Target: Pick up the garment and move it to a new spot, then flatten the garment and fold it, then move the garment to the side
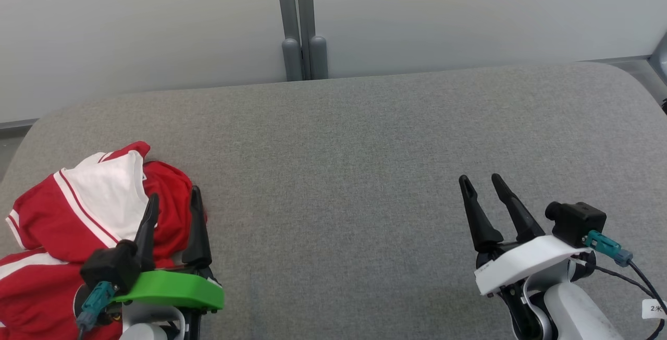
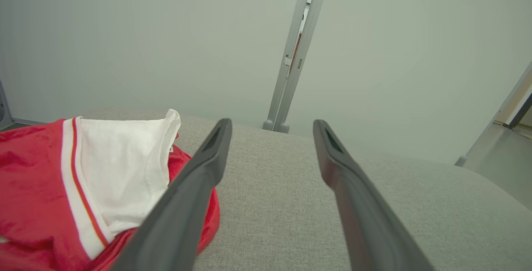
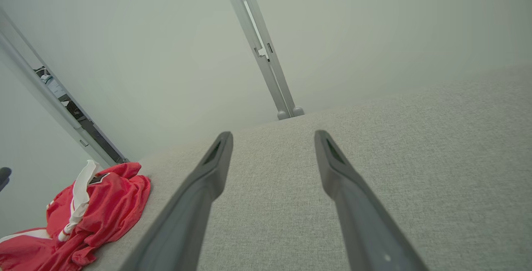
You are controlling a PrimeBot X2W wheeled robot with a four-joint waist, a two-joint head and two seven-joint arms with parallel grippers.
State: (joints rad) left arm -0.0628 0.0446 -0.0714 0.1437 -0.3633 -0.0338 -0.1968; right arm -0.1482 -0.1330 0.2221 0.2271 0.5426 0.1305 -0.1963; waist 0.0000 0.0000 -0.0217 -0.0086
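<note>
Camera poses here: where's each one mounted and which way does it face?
Head: on the head, facing forward and down at the pad; left tool by the garment, right tool lower right.
Left wrist: looks along its fingers toward the wall; garment at left.
Right wrist: same, garment far left.
Shared: garment and post, all three.

I count one garment [image 1: 62, 225], a single red and white heap, and one grey padded table [image 1: 365, 147]. There are two grippers, the left gripper [image 1: 174, 196] and the right gripper [image 1: 478, 177]. Each has two dark fingers [image 1: 198, 230], which makes four in all. There are two small black cameras [image 1: 576, 222], one at each wrist, and each has one of the two teal plugs [image 1: 604, 246]. At the back are two grey posts [image 1: 292, 43] and two pale wall panels [image 1: 469, 11].
</note>
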